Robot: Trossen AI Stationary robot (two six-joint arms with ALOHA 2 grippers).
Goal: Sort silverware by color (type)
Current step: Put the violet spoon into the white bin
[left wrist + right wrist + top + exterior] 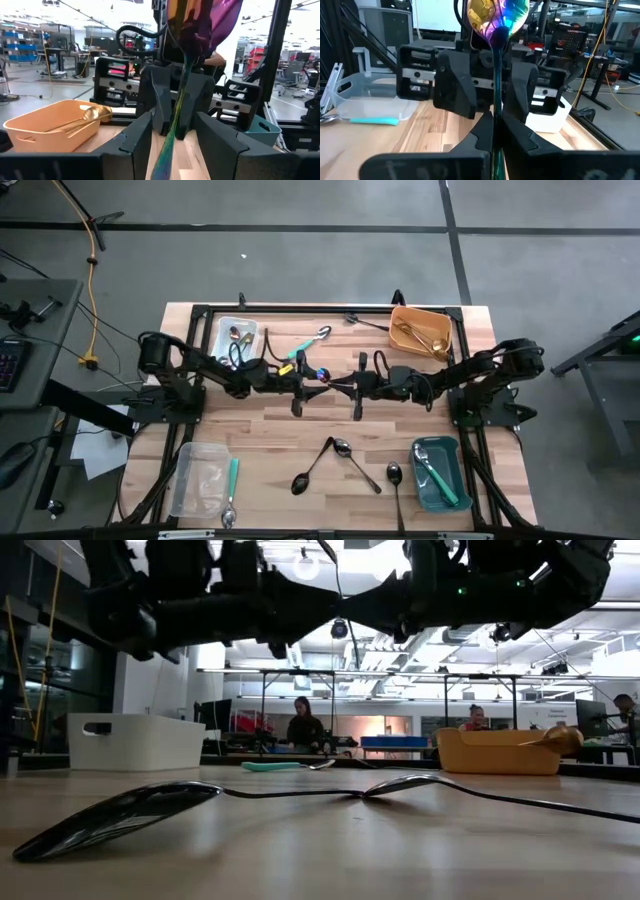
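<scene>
An iridescent rainbow spoon [497, 17] stands bowl-up above the middle of the table [322, 373], with my right gripper [495, 135] shut on its handle. My left gripper [172, 135] faces it from the table's left, open. Its two fingers [135, 142] stand on either side of the handle without touching it. Three black spoons [315, 465] [355, 463] [396, 485] lie on the wood near the front. A teal-handled utensil [310, 343] lies behind the grippers, and another [232, 490] lies beside the clear bin. My right gripper pinches the rainbow spoon's handle [495, 117] between its two fingers, well below the bowl. The fingers lie level, come from the table's right and cross the handle. The spoon stands close to upright, bowl on top, lifted clear of the table.
A white bin [238, 338] with spoons sits at the back left. An orange bin [420, 332] with gold spoons sits at the back right. A teal bin [440, 472] holding teal-handled pieces is at the front right, and a clear bin [200, 478] at the front left. A black utensil [365, 322] lies by the far edge.
</scene>
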